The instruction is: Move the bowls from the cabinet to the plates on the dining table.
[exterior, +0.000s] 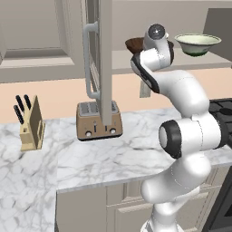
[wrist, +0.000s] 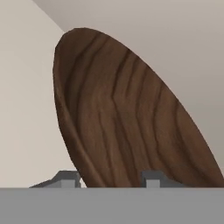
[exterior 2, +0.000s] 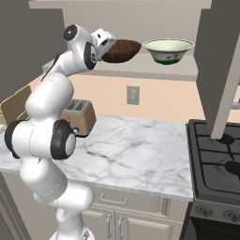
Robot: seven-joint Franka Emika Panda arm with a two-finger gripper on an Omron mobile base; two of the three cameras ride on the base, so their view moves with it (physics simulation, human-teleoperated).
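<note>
Hand view: the dark brown bowl (wrist: 127, 118) looms directly ahead, its rim edge passing between the two finger tips (wrist: 65, 179), one on each side of the wall.
Claw state: the claw (wrist: 107, 180) straddles the rim, partly drawn in; whether the pads already press on the wood cannot be told from here.
Relation that counts: the bowl lies straight in front of the claw, on the cabinet (exterior: 104, 54) shelf, wrist (exterior 2: 104, 40) reaching in from the left.
Right base view: the brown bowl (exterior 2: 123, 49) sits just beside the pale green-cream bowl (exterior 2: 168, 49), apart from it on the same shelf.
Materials: the brown one is wide, shallow and matte with bold wood grain; the other is glossy, footed.
Below: a marble tabletop (exterior 2: 140, 154) carries a toaster (exterior: 98, 120) and knife block (exterior: 31, 127).
Judgement: a firm pinch, then a lift clear of the shelf, likely comes next.
</note>
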